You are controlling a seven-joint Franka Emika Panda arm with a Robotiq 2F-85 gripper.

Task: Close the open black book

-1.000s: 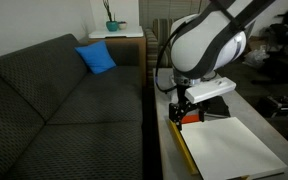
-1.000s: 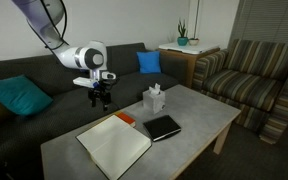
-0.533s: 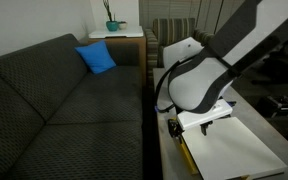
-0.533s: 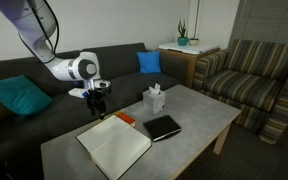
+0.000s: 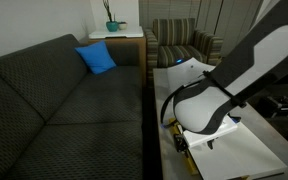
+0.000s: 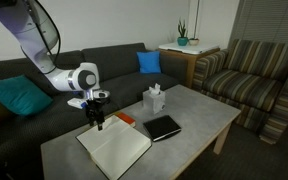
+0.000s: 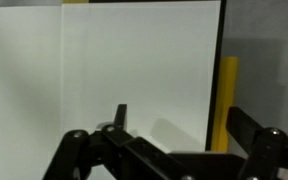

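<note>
Lying near the black book (image 6: 114, 149): red-orange book (image 6: 125, 119), small black book (image 6: 163, 127)

Hand (image 6: 97, 123) hovers above open book (image 6: 114, 148) on table (image 6: 196, 115).

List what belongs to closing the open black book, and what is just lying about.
For the job:
black book, lying open, white pages up
gripper, open, over the book

Lying about:
small black book
red-orange book
tissue box
blue cushion on the sofa
potted plant
</note>
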